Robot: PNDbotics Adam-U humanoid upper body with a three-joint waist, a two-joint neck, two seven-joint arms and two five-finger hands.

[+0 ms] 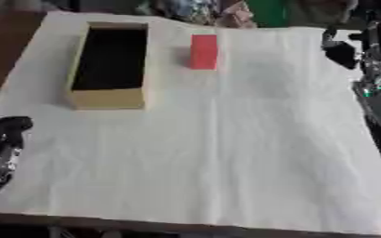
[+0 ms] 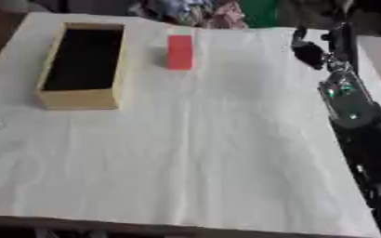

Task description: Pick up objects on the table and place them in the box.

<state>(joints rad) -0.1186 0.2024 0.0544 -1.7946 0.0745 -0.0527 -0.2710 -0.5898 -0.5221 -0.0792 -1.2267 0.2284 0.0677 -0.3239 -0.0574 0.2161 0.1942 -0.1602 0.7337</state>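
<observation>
Beside the open box [image 1: 108, 99], within easy carrying reach, a red block [image 1: 203, 51] is left unheld, while whether the fingers of the right hand [image 2: 312, 52] or left hand [image 1: 3, 139] are curled cannot be told.

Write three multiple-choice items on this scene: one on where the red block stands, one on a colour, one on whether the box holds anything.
1. Where is the red block?
A. inside the box
B. on the white cloth to the right of the box
C. in the right hand

2. What colour are the outer walls of the box?
A. blue
B. green
C. tan

3. What shows inside the box?
A. only its dark inside, no object
B. the red block
C. a heap of objects

Answers: 1 B, the block stands on the cloth apart from the box. 2 C, its near wall is tan. 3 A, nothing shows against the dark inside.
</observation>
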